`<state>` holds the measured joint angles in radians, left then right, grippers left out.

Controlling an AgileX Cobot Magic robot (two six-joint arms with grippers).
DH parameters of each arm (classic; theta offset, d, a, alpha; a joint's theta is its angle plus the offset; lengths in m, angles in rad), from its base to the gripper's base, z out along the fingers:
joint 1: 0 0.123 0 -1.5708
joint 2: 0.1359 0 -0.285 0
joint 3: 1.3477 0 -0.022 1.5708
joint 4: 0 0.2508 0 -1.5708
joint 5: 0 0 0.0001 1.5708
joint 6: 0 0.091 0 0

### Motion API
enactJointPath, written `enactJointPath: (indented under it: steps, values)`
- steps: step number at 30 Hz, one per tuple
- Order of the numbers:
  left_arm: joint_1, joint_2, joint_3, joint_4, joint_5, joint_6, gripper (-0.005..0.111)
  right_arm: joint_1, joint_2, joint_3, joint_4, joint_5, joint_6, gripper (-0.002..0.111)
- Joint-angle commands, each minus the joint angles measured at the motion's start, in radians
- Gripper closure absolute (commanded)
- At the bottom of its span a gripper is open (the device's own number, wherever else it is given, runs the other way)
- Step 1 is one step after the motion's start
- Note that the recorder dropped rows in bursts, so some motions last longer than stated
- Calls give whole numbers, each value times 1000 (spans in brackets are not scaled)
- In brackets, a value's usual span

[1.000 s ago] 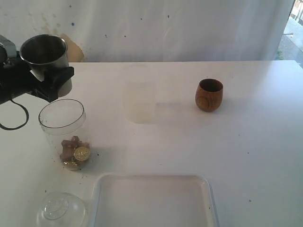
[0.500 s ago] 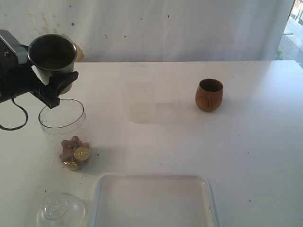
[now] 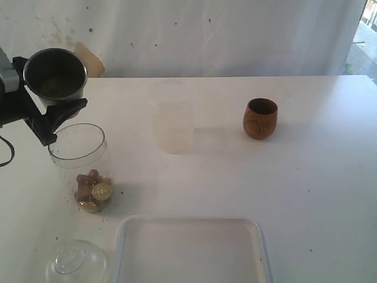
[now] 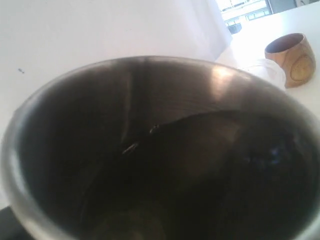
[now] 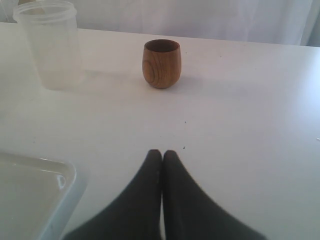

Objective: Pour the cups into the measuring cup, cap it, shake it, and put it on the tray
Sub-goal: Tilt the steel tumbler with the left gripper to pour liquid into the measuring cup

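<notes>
left claw (image 3: 62,118) clamped on the upright steel tumbler (image 3: 55,73) at upper left, just above-left of the open measuring cup (image 3: 79,168) (gold pieces inside); right claw (image 5: 162,155) pressed together, wooden cup (image 3: 260,118) upright right of centre on the surface (image 3: 235,177), nearer that arm.

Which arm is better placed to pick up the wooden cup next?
Right, most likely. The right gripper is empty, jaws shut, pointing at the wooden cup; the left gripper is occupied holding the steel tumbler.
</notes>
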<state>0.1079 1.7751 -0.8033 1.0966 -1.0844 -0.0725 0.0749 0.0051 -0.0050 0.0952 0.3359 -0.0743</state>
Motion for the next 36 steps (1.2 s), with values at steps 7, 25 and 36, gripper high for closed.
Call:
enactJointPath:
  steps: [7,25,36]
  values:
    - [0,-19,-10,-29,-59,59,107,-5,-5,5,-1,0,0,108]
    - [0,-19,-12,-57,-124,174,107,-5,-5,5,-1,0,0,108]
    - [0,-19,-12,-71,-137,137,107,-5,-5,5,-1,0,0,108]
